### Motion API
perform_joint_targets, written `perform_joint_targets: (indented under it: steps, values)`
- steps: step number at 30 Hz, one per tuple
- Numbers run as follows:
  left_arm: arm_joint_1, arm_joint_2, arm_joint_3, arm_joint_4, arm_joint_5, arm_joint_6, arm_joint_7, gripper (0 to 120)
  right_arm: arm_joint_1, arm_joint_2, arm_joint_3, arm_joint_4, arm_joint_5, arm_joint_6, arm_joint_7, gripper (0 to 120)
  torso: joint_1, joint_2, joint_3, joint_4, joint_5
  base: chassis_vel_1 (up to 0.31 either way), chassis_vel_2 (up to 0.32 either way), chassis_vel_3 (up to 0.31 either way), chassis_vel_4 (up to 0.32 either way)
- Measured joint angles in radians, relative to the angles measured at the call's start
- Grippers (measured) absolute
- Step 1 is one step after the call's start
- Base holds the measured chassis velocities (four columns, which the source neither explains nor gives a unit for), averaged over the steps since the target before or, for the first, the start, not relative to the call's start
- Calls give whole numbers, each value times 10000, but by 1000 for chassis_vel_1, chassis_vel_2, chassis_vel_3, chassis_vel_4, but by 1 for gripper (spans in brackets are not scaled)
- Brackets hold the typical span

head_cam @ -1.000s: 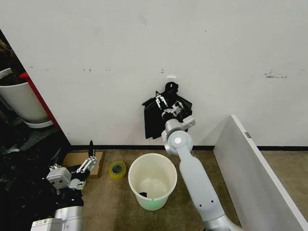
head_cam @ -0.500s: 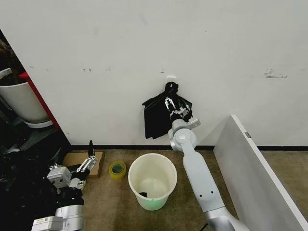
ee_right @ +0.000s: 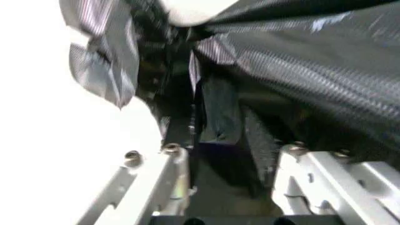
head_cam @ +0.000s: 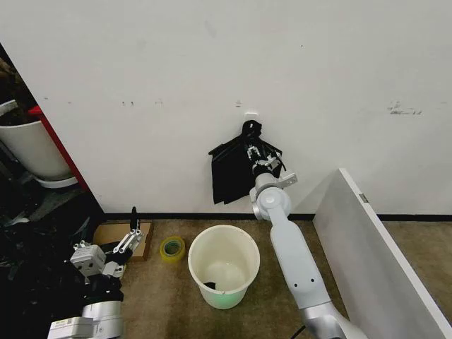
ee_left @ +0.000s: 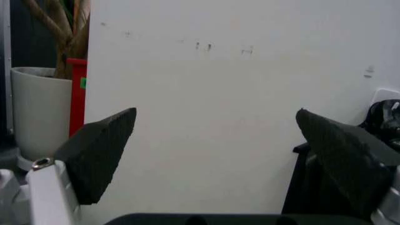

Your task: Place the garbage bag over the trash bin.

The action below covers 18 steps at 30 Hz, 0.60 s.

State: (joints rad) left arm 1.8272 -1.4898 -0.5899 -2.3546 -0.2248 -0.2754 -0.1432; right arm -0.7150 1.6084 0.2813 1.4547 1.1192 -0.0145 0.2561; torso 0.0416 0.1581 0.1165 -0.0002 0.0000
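The right gripper [head_cam: 252, 153] is being held up high against the white wall [head_cam: 318, 63], right in the fan-shaped bundle of black bags [head_cam: 229, 173] hanging there. In the right wrist view, black crinkly plastic [ee_right: 218, 117] is being pinched between the jaws, which are nearly together; it is probably a fold of one bag, but that is hard to tell up close. The trash bin [head_cam: 223, 265] is standing on the floor below the bundle, open, with a small dark scrap inside. The left gripper [head_cam: 130, 229] is being held up high as well, its jaws spread wide.
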Motion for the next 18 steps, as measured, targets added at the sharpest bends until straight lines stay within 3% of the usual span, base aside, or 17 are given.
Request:
perform_joint_targets:
  steps: [7,18]
  values:
    - [-84,43,13,142,-5,-29,-101,100,-327,-3,-139,199,-331,2,-225,0,0,0,0,0,0,0,0,0,0]
    - [-253,56,46,340,-30,-41,-202,100,-2045,-771,-750,1699,-877,11,-627,0,0,0,0,-1,1,0,0,0,0]
